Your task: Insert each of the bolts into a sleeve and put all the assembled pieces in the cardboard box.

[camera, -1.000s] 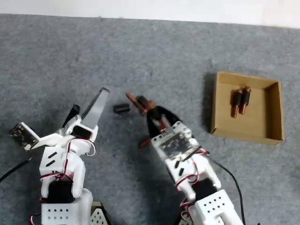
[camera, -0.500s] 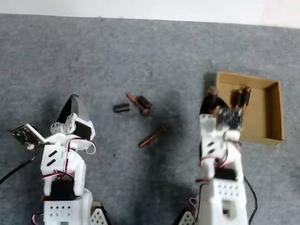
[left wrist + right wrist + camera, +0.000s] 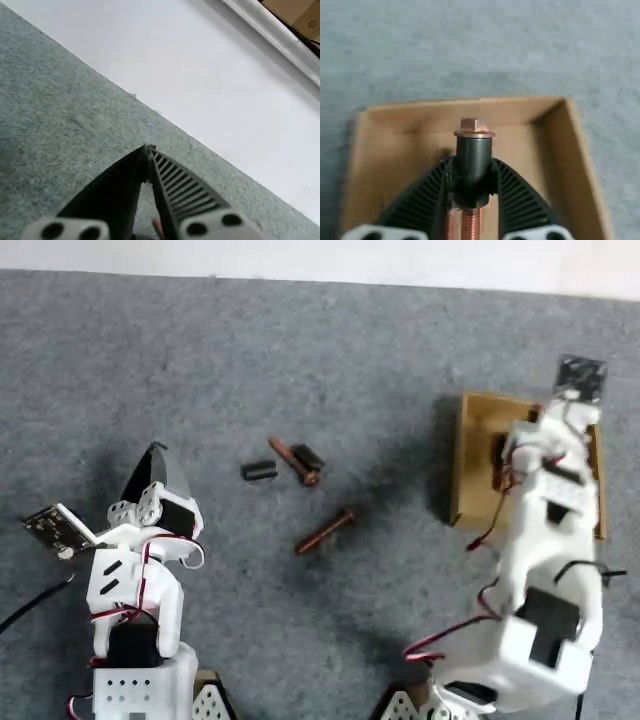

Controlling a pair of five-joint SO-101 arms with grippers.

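Over the cardboard box [image 3: 462, 107], we see the right gripper [image 3: 472, 167] clamped on an assembled piece [image 3: 472, 150]: a black sleeve with a copper bolt through it, the hex head at the far end and the threaded shank between the fingers. The piece hangs above the box floor. From the high view, the right arm [image 3: 545, 520] stretches across the box [image 3: 465, 475] and hides much of its inside.

On the grey mat [image 3: 350, 360] we find a loose sleeve [image 3: 260, 471], just beside it a bolt [image 3: 288, 454] touching a second sleeve [image 3: 308, 457], and nearer the arms another bolt [image 3: 325, 532] lying apart.

The left gripper [image 3: 149, 150] is raised off the mat with its jaws together, holding nothing; from above it [image 3: 155, 458] sits well apart from the loose parts.
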